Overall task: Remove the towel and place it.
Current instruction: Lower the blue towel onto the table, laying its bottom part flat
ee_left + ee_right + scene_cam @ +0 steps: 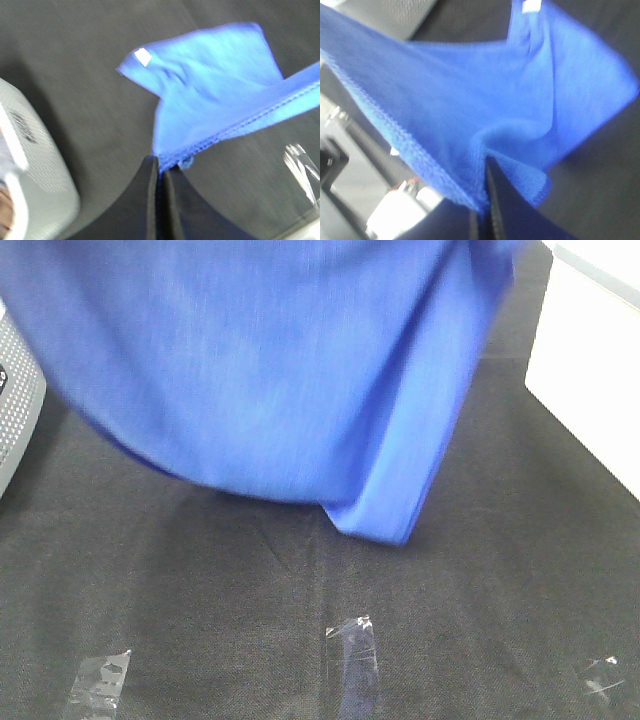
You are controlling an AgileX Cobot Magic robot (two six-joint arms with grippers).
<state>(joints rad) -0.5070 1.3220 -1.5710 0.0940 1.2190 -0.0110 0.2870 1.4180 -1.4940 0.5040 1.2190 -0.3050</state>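
The towel [270,370] is hung above the far half of the counter [200,590], its lowest fold right of the middle (contact there cannot be told). A perforated casing [15,400] is set at the left edge and a box [590,370] at the right. Along the near edge are laid a left strip [100,680], a middle strip [355,650] and a right strip [603,677]. One hem is pinched in the left claw [161,166], another in the right claw [487,180].

The large royal-blue microfibre towel [270,370] hangs spread out, lifted above the black table cloth [200,580]. Its sagging lower edge curves down to a folded corner that dips lowest over the cloth's middle. The hem is stitched, and a small white tag [144,56] marks one corner.
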